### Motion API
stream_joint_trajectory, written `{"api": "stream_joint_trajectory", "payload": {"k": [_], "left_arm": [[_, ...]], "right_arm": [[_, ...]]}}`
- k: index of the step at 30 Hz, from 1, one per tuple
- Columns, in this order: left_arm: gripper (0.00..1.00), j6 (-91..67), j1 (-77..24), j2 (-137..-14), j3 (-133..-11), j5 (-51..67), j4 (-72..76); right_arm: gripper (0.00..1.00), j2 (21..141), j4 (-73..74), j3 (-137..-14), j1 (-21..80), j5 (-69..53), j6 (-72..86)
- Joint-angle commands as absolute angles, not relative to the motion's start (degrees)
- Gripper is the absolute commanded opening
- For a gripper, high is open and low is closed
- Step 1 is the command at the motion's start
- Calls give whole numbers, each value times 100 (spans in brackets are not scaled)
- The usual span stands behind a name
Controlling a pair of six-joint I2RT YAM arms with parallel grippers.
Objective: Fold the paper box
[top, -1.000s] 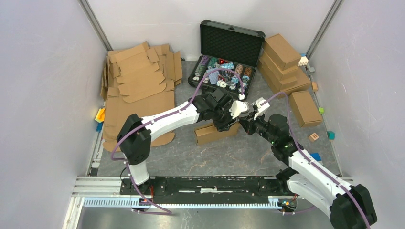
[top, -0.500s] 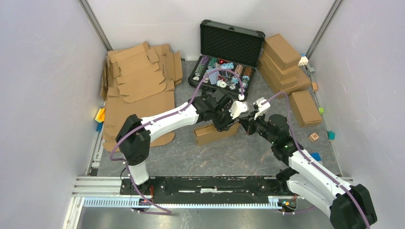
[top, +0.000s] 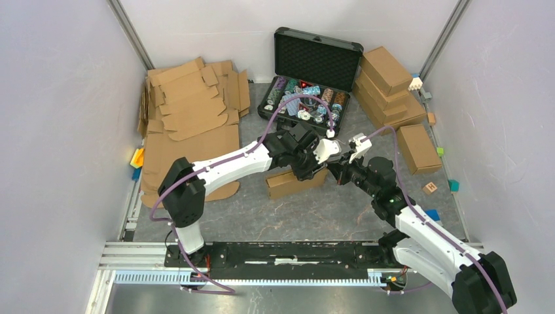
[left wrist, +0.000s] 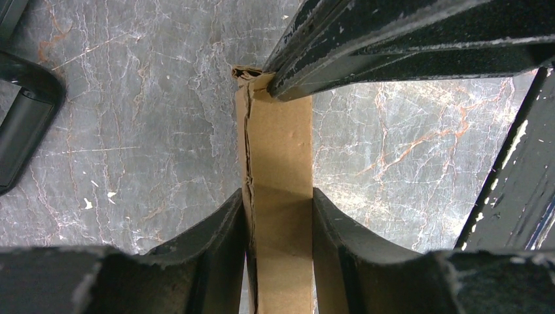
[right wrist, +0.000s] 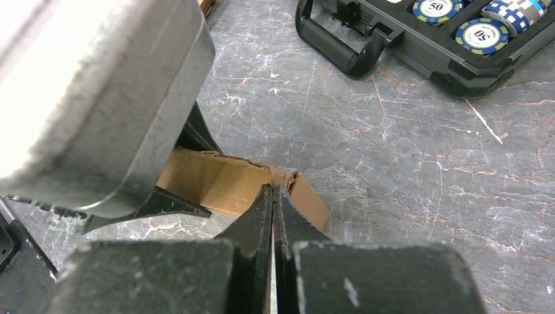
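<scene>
The right end effector (right wrist: 273,196), slightly ajar a second earlier, is now pressed together at the end corner of the box (top: 291,183), which lies mid-desk (top: 314,212) pinched across by the left end effector (left wrist: 280,196), suggesting an end flap is being creased.

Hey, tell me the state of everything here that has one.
paper box: standing on edge, one corner crumpled
left gripper: shut on paper box
right gripper: shut, tips at that corner
chip case: open
blanks: flat, stacked
finished boxes: closed
</scene>
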State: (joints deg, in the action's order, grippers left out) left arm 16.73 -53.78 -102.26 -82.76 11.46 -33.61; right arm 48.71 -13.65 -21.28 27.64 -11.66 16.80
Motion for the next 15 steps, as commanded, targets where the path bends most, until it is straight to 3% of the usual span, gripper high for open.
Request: {"api": "stream_joint_trajectory", "payload": {"k": [1, 15], "left_arm": [[44, 1547, -5437, -9937, -8235, 1131, -3131], [43, 1517, -5440, -9924, -8210, 1104, -3054]], "right_arm": [[0, 4757, -1259, -1987, 2795, -1019, 1513], [0, 4587, -1560, -1450, 2829, -1099, 1677]]}}
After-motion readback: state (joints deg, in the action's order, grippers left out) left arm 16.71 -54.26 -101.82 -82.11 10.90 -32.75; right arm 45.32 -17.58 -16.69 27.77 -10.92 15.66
